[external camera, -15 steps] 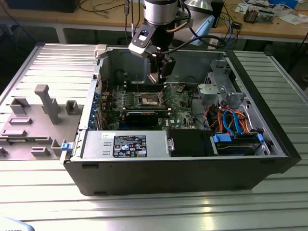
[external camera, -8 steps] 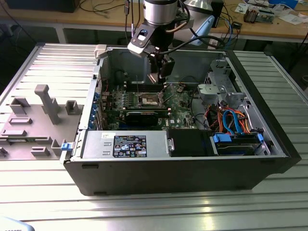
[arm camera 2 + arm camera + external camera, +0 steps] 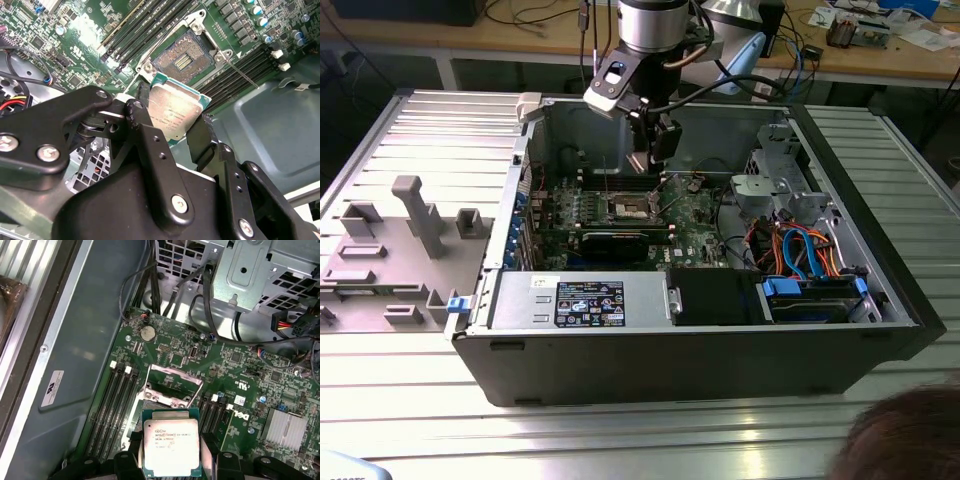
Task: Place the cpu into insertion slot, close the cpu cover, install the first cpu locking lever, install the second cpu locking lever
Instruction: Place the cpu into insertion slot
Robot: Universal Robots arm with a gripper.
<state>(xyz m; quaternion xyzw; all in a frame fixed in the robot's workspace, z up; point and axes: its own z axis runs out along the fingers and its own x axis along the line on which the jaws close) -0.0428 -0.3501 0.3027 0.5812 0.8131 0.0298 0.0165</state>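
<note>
Your claw [image 3: 171,122] grips the cpu [image 3: 177,107] by two opposite edges, with the open insertion slot [image 3: 182,59] just beyond it.

cpu [image 3: 171,447]: silver-grey top, green edge | pincer [image 3: 172,126]: black | circuit board [image 3: 170,342]: green

cpu [image 3: 177,105] in gripper [image 3: 172,120], above insertion slot [image 3: 182,60]; slot on motherboard [image 3: 75,30], inside computer case [image 3: 670,365]
</note>
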